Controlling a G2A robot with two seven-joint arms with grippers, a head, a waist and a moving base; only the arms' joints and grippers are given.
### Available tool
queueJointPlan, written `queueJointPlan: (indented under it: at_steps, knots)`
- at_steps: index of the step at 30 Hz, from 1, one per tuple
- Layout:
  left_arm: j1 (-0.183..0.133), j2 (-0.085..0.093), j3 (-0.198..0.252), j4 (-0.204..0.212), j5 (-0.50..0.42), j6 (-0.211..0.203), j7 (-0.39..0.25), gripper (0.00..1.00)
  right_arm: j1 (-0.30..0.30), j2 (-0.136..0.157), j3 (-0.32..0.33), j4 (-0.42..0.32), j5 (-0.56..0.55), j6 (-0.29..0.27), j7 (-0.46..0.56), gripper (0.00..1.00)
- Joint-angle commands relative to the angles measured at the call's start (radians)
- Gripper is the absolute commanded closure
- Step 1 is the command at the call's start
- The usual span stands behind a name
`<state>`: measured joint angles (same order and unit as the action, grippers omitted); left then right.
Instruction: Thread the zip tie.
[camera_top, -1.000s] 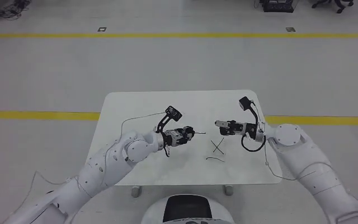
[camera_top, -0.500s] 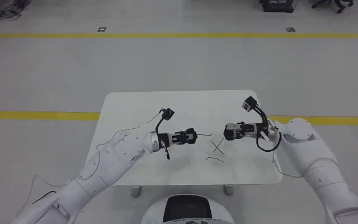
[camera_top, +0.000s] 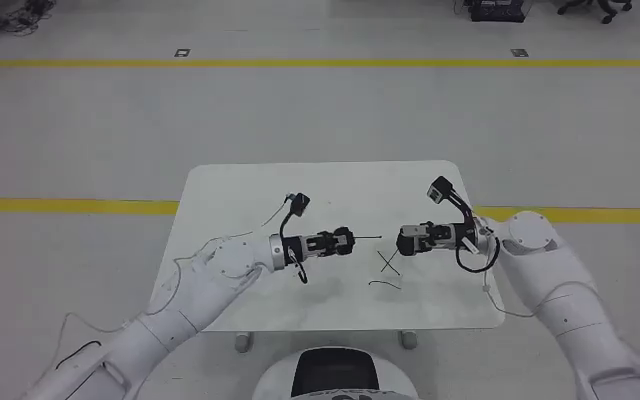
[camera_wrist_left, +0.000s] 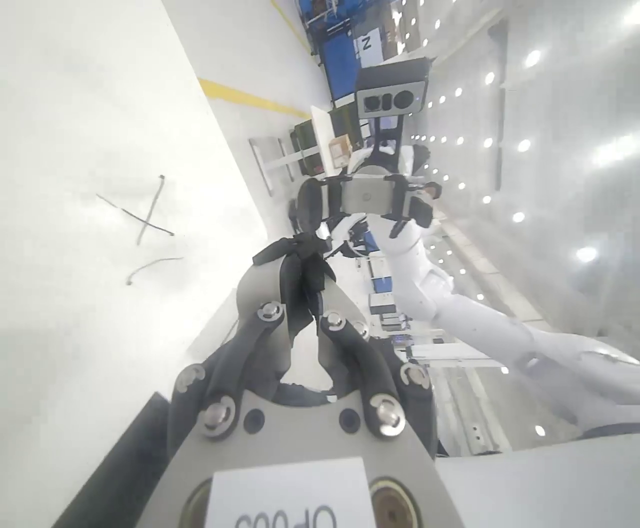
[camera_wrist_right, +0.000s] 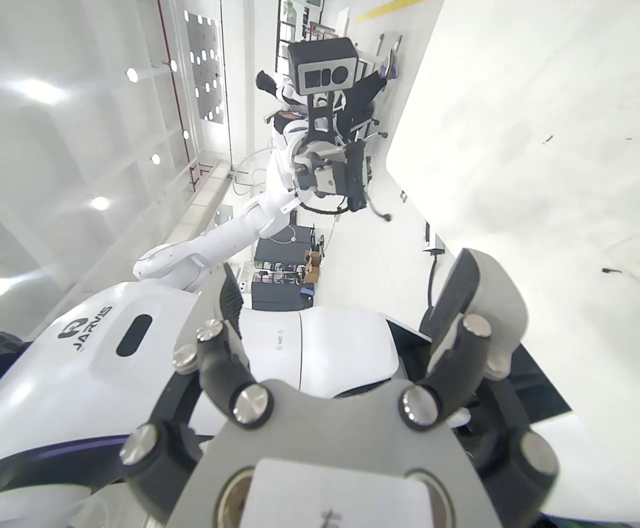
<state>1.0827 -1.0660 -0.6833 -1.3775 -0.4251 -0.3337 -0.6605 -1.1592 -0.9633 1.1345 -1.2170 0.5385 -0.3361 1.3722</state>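
Note:
My left gripper (camera_top: 347, 241) is shut on a thin black zip tie (camera_top: 368, 239) above the middle of the white table (camera_top: 250, 190). The tie's free end points toward my right gripper (camera_top: 402, 240), which hangs open a short way off, facing it at about the same height. In the left wrist view the shut fingertips (camera_wrist_left: 292, 257) pinch the tie between them, and the right gripper (camera_wrist_left: 367, 195) shows beyond with its fingers spread. In the right wrist view my right gripper (camera_wrist_right: 345, 295) holds nothing, and the left gripper (camera_wrist_right: 325, 172) is farther off with the zip tie (camera_wrist_right: 379, 212) sticking out of it.
Two loose zip ties lie crossed (camera_top: 388, 262) on the table below the gap between the grippers, and a third curved zip tie (camera_top: 383, 284) lies nearer the front edge. The same crossed ties (camera_wrist_left: 142, 215) and the curved tie (camera_wrist_left: 150, 265) show in the left wrist view.
The left gripper has shifted a little to the right with the zip tie and rolled its wrist. The right gripper has shifted toward the front, now level with the left one.

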Motion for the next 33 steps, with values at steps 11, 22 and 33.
queueJointPlan:
  at_steps: [11, 22, 33]
  knots:
    - [0.007, -0.01, -0.002, 0.022, -0.147, 0.007, -0.06, 1.0, 0.026, -0.01, -0.049, 0.034, 0.062, -0.003, 0.011, 0.0]
    - [0.013, -0.012, -0.027, 0.034, -0.231, 0.004, -0.128, 1.0, 0.023, -0.018, -0.089, 0.033, 0.182, -0.004, 0.018, 0.0]
    - [0.033, -0.009, -0.035, 0.034, -0.222, 0.058, -0.148, 1.0, 0.033, -0.021, -0.101, 0.077, 0.219, -0.004, 0.018, 0.0]
